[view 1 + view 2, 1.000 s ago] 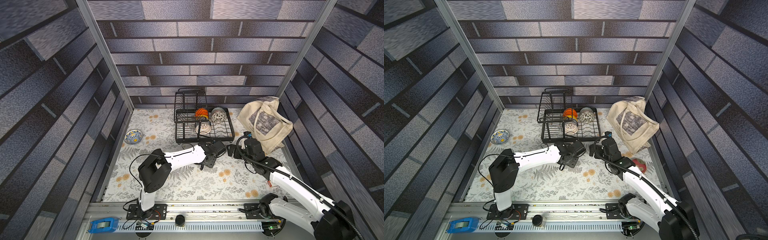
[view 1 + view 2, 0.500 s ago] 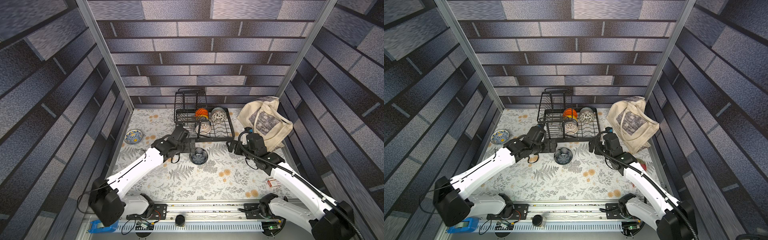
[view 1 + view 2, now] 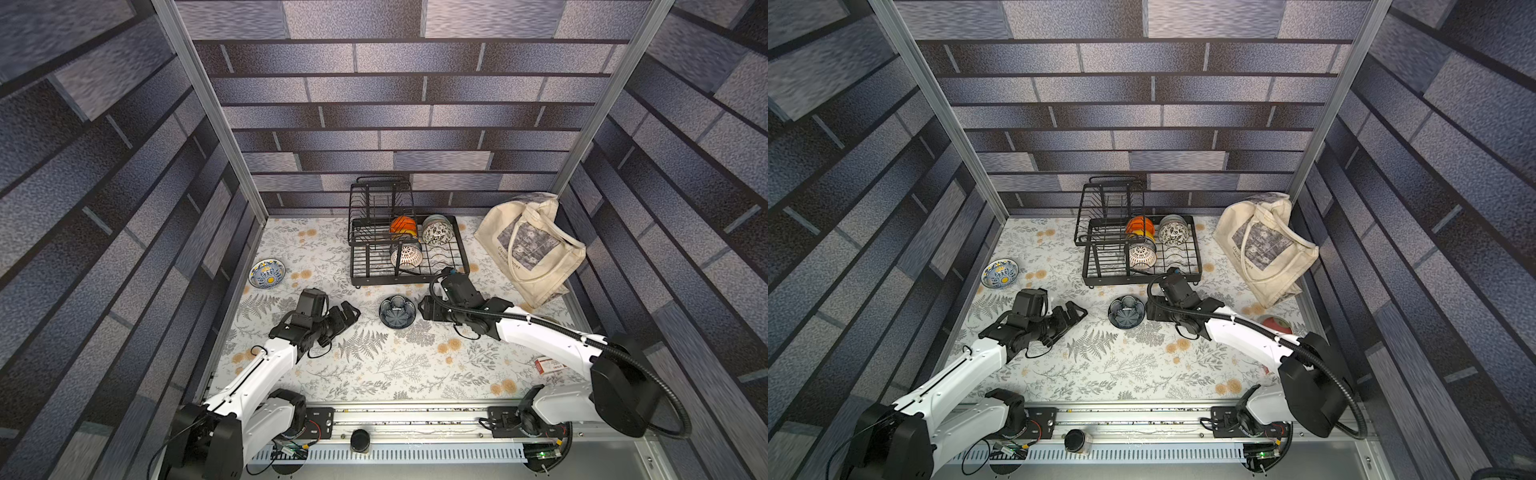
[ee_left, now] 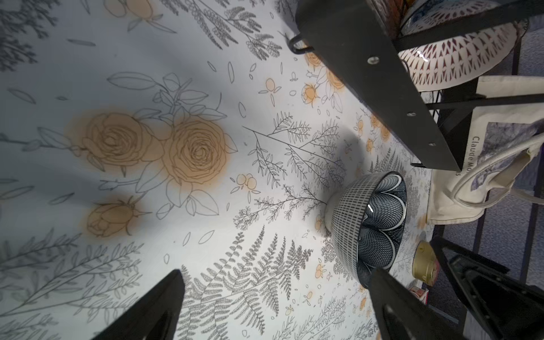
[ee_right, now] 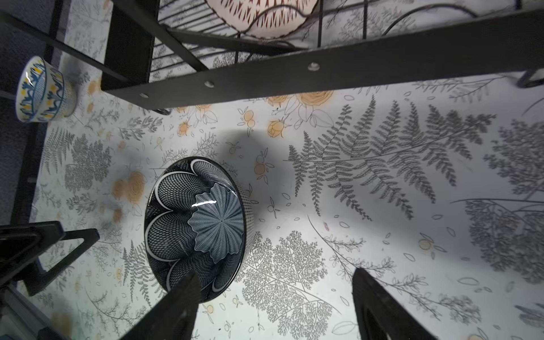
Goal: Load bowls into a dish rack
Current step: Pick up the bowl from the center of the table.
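Several bowls stand in the dish rack [image 3: 386, 279] at the back of the table in both top views, among them an orange bowl [image 3: 402, 224], a leafy-patterned bowl [image 3: 436, 232] and a white lattice bowl [image 3: 406, 255]. A dark blue-grey bowl [image 3: 397, 311] sits upright on the floral mat [image 3: 374, 365] in front of the rack, between the two grippers. The left gripper [image 3: 351, 313] is near the bowl's left side, apart from it, jaws spread wide. The right gripper [image 3: 422, 308] is just beside the bowl's right side. A blue-yellow bowl [image 3: 267, 272] sits far to the left, and a tote bag [image 3: 532, 249] is to the right of the rack.

In the left wrist view, the fingers [image 4: 159, 306] are wide apart with only mat between them. The dark blue-grey bowl [image 4: 368, 223] stands ahead of one finger, near the rack's front bar.

In the right wrist view, the jaws are also spread and hold nothing. One finger [image 5: 176, 306] overlaps the dark blue-grey bowl [image 5: 194, 226] at its rim; I cannot tell if it touches.
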{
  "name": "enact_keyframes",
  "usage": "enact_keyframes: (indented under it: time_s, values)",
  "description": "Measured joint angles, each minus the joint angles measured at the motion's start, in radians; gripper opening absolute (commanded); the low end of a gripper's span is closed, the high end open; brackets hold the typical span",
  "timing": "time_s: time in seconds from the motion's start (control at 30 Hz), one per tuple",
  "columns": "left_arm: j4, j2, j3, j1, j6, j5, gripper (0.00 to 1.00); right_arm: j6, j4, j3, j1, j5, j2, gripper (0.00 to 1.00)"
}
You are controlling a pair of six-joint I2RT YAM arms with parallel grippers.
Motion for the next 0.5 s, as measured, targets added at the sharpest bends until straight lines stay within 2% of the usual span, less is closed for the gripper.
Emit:
enact_keyframes:
  time_s: [0.2,0.5]
  values:
    - [0.056,-0.006,-0.021,0.000,-0.025,0.031,1.00,0.042,0.024,0.064,0.037,-0.021,0.134,0.59]
    - [0.080,-0.025,-0.040,0.000,-0.044,0.038,1.00,0.051,0.036,0.150,0.056,-0.030,0.259,0.42]
